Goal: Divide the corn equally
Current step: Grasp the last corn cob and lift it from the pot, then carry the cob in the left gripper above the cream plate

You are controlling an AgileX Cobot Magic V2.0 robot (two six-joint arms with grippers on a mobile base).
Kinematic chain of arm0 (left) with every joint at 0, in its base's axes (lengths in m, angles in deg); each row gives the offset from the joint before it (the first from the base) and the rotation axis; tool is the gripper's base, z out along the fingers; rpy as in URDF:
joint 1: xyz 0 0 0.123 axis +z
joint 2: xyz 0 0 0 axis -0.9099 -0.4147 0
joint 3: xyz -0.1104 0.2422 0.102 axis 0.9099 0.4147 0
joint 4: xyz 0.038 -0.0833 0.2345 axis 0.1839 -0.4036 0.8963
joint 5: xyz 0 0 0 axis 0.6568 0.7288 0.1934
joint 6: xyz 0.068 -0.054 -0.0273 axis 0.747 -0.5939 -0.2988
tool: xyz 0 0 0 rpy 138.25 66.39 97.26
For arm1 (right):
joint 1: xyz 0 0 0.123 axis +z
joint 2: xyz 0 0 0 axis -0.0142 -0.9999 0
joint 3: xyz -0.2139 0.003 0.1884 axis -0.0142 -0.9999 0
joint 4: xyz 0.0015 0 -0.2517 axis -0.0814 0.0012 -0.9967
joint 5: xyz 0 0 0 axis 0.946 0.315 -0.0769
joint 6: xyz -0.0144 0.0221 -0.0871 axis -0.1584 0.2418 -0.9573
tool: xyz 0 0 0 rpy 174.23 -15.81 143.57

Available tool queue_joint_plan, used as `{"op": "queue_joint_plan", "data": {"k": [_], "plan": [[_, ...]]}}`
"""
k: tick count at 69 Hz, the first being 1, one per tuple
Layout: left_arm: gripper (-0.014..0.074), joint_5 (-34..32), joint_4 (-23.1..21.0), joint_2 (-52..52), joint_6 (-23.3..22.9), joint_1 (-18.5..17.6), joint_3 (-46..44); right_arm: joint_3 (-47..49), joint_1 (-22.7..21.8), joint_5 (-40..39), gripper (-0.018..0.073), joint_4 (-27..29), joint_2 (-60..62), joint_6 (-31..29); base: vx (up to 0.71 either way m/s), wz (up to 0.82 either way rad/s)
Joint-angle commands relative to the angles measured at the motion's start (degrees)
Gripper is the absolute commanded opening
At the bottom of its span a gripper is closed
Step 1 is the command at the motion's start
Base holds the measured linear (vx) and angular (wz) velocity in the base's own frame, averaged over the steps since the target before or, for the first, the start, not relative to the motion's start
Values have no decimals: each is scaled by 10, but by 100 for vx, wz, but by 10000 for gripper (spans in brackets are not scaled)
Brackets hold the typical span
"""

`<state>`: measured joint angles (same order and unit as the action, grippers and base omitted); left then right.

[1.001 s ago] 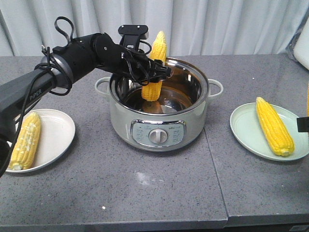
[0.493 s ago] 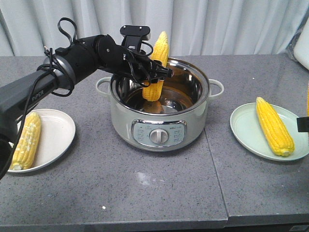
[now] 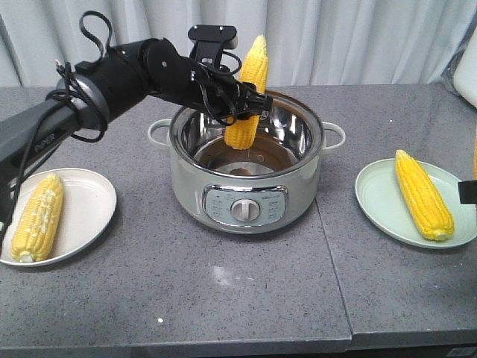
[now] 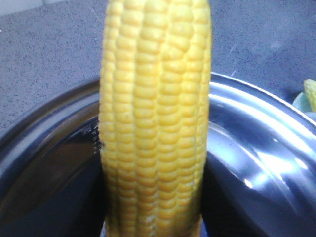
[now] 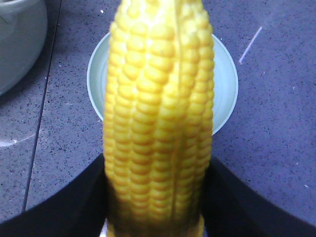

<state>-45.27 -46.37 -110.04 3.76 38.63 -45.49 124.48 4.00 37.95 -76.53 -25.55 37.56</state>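
Grey speckled counter (image 3: 246,298) lies nearest, with a white plate (image 3: 97,195) on the left carrying a pale cob (image 3: 37,216) and a green plate (image 3: 376,201) on the right carrying a yellow cob (image 3: 423,194). Near the green plate the right gripper (image 5: 155,215) is closed round a third cob (image 5: 158,113). Between the plates stands a steel pot (image 3: 186,186); over its opening the left gripper (image 3: 248,104) clamps an upright cob (image 3: 256,63) at mid-length, tip up. Pale curtain (image 3: 373,37) hangs behind.

Multicooker (image 3: 244,195) centre of your surface (image 3: 223,298), middle cob (image 3: 248,93) above it; left plate (image 3: 93,201) carries left cob (image 3: 36,218), right plate (image 3: 376,194) carries right cob (image 3: 423,194), fourth cob (image 5: 158,123) farther right.
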Motion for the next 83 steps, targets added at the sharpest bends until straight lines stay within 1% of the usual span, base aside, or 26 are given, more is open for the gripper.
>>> {"op": "queue_joint_plan", "data": {"k": [1,5,11,20,29,34,40,49,69,76,83], "plan": [[133,-18,12,58,0,-2,-16,16,-4,-32,194,-7,10,-2,0,0],[133,-6,25,68,-2,-1,-16,16,-4,-32,194,-7,10,-2,0,0],[133,20,42,81,-20,1,-16,16,-4,-32,194,-7,10,-2,0,0],[133,50,86,99,-70,11,-16,16,-4,-32,194,-7,10,-2,0,0],[133,82,160,122,-129,24,-16,16,-4,-32,194,-7,10,-2,0,0],[133,101,192,135,-162,30,-16,16,-4,-32,194,-7,10,-2,0,0],[133,128,212,152,-184,35,-16,16,-4,-32,194,-7,10,-2,0,0],[133,170,215,176,-185,48,-16,16,-4,-33,194,-7,10,-2,0,0],[133,256,245,217,-185,88,-12,16,-4,-32,194,-7,10,-2,0,0],[133,267,245,236,-185,104,4,16,-4,-32,194,-7,10,-2,0,0],[133,264,260,263,-191,114,45,16,-4,-32,194,-7,10,-2,0,0]]}}
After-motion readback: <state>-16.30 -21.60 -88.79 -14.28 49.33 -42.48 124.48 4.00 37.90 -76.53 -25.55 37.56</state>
